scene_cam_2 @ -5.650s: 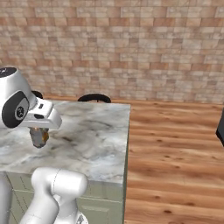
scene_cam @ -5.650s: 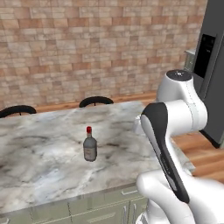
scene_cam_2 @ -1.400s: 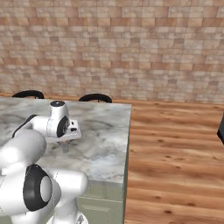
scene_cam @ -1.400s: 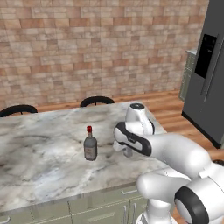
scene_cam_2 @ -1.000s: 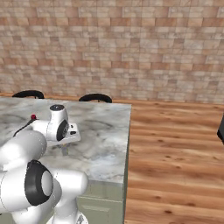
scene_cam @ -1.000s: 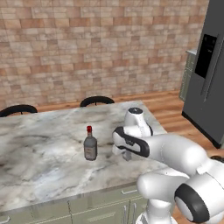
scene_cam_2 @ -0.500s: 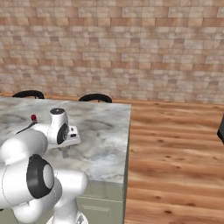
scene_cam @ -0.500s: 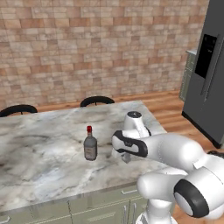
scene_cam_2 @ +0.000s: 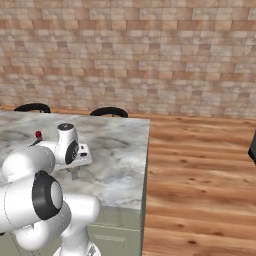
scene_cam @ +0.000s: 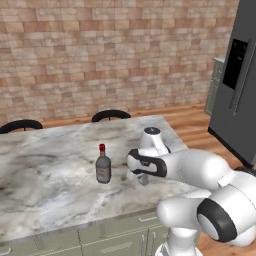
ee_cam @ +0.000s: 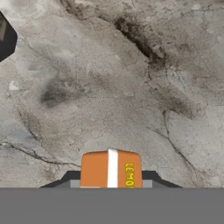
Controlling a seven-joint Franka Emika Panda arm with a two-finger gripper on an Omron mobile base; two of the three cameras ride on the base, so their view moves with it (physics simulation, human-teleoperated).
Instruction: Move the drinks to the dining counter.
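Observation:
The grey-brown bottle [scene_cam: 103, 167] with its red cap stands upright on the marble dining counter [scene_cam: 50, 190]. A short way to its right, my gripper [scene_cam: 141, 178] hangs low over the marble, pointing down. In the hand view the gripper [ee_cam: 110, 183] is shut on the small orange-yellow can [ee_cam: 110, 168], which sits between the fingertips close above the veined counter [ee_cam: 131, 87]. A dark corner of the bottle [ee_cam: 6, 37] shows at the upper left there. From the right base view the bottle's cap [scene_cam_2: 38, 134] peeks out behind my arm, and the gripper [scene_cam_2: 75, 172] is near the counter [scene_cam_2: 120, 150].
Two black stools [scene_cam: 111, 115] [scene_cam: 20, 125] stand behind the counter, in front of a brick wall. A dark fridge [scene_cam: 240, 80] is at the right. The counter's right edge drops to a wooden floor [scene_cam_2: 200, 175].
Over the last second the hand has sunk a little toward the marble and edged toward the bottle, keeping hold of the can. Earlier the arm was raised high. The bottle has not moved.

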